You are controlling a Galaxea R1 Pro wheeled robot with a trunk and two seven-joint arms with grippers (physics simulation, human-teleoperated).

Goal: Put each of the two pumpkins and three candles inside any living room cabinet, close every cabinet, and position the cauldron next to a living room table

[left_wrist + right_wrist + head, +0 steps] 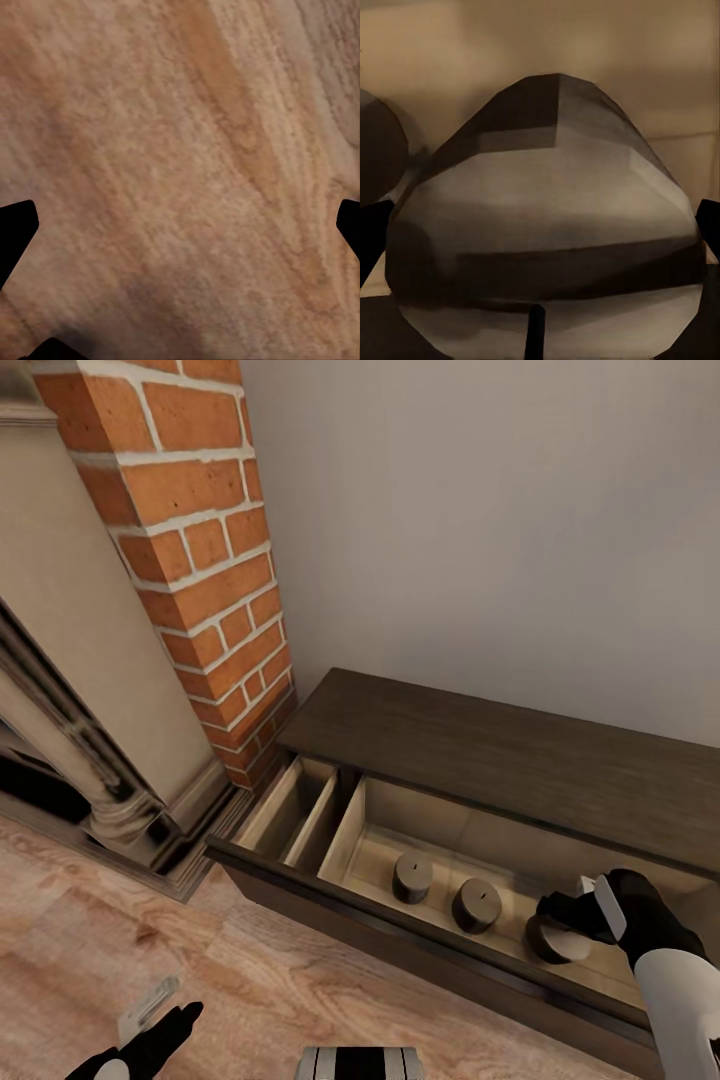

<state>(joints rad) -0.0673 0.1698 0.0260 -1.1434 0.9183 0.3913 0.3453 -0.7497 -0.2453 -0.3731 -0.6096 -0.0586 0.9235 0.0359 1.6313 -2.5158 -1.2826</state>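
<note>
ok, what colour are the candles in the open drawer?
Dark grey-brown candles, clearest in the head view.

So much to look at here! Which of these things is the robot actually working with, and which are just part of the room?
Part of the job:
- low dark-brown wooden cabinet, drawer pulled open
- two upright dark grey candles in the drawer
- third dark grey candle, tilted, at the right gripper

Just there:
- red brick chimney column
- ornate fireplace surround
- pale wood floor
- left gripper, idle over the floor

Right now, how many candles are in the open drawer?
3. Two candles stand upright in the drawer, one at the left, one in the middle. The third candle lies tilted between the right gripper fingers, still low inside the drawer.
</note>
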